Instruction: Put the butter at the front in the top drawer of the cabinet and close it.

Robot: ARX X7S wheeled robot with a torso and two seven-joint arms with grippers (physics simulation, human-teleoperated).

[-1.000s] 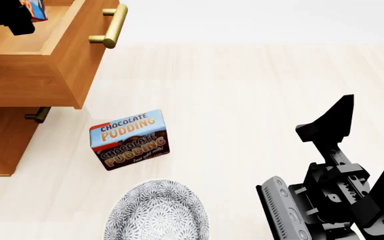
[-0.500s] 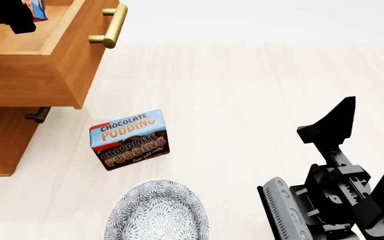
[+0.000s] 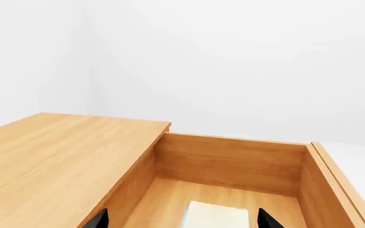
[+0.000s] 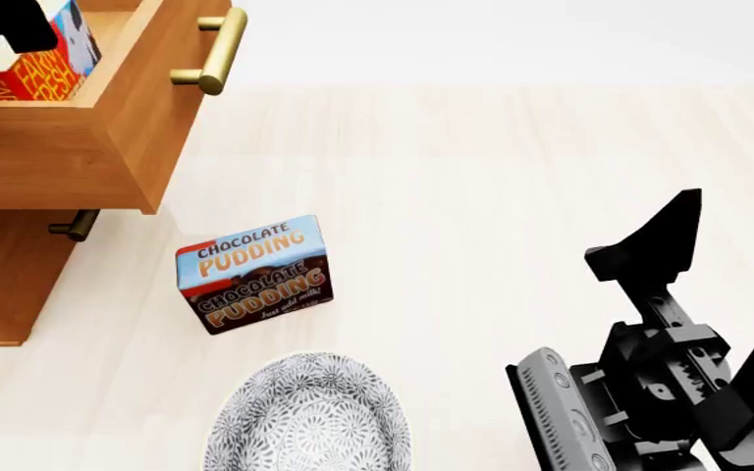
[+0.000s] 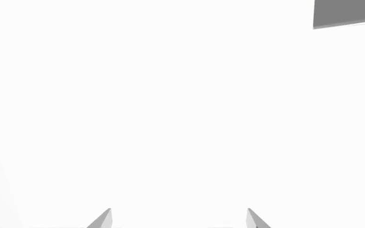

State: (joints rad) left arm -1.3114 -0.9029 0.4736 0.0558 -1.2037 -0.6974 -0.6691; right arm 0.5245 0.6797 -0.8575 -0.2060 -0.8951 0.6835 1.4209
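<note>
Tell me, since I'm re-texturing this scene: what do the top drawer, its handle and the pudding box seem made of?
The top drawer looks like orange-brown wood with a smooth matte finish; grain lines show on its panels. Its handle reads as brass-like metal, a golden bar with a soft sheen. The pudding box appears to be printed cardboard, with flat faces, sharp edges and coloured lettering.

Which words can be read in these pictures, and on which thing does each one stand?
"CHOCOLATE PUDDING", top face of the pudding box.
"CHOCOLATE PUDDING", again on its brown front face.
A small script line under that: too small to read surely.
Orange letters on the butter carton in the top drawer: cut off by the picture edge, not readable.
Both wrist views: no text.
</note>
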